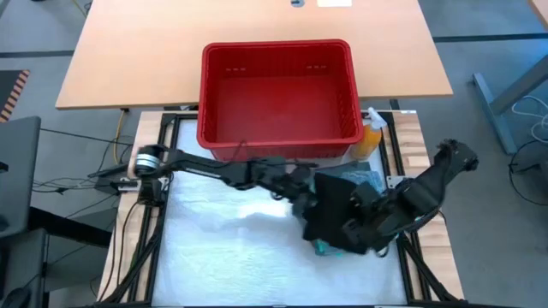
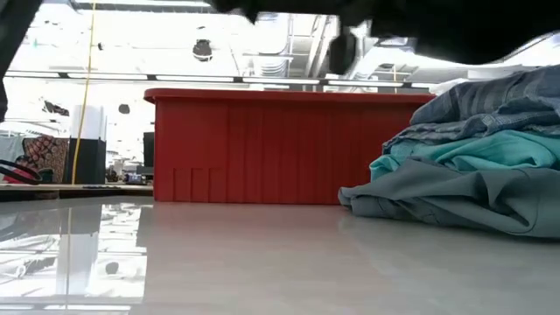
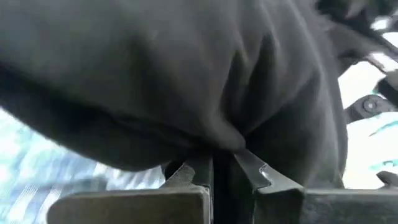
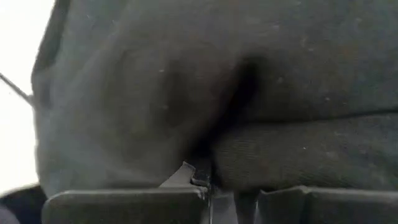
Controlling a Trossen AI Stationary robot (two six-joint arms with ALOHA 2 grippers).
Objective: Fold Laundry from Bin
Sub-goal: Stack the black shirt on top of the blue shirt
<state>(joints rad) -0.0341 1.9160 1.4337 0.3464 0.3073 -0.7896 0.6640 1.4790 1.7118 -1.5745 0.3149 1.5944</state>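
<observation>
A black garment (image 1: 332, 214) hangs bunched between my two grippers over the white table's right half. My left gripper (image 1: 301, 190) reaches in from the left and is shut on its left side. My right gripper (image 1: 358, 229) comes from the right and is shut on its right side. The red bin (image 1: 278, 94) stands beyond them, its floor bare. A pile of laundry (image 2: 472, 166) lies on the table at the right: blue-grey striped cloth on top, teal under it, grey-green at the bottom. My left gripper pinches a gathered fold of the black garment (image 3: 225, 144) between its two fingers, several layers puckered together at the tips. The fingers come about level from the table's left. The cloth bulges out beyond them, off the table. My right gripper pinches the black garment at a crease (image 4: 214, 155) between its two fingers, which slant down from above on the right. The cloth fills the wrist view, so which edge or part this is cannot be told. The garment hangs lifted.
An orange spray bottle (image 1: 372, 137) stands by the bin's right near corner. A bit of teal cloth (image 1: 321, 248) shows under the black garment. The white table surface (image 1: 231, 248) lies open to the left and near side.
</observation>
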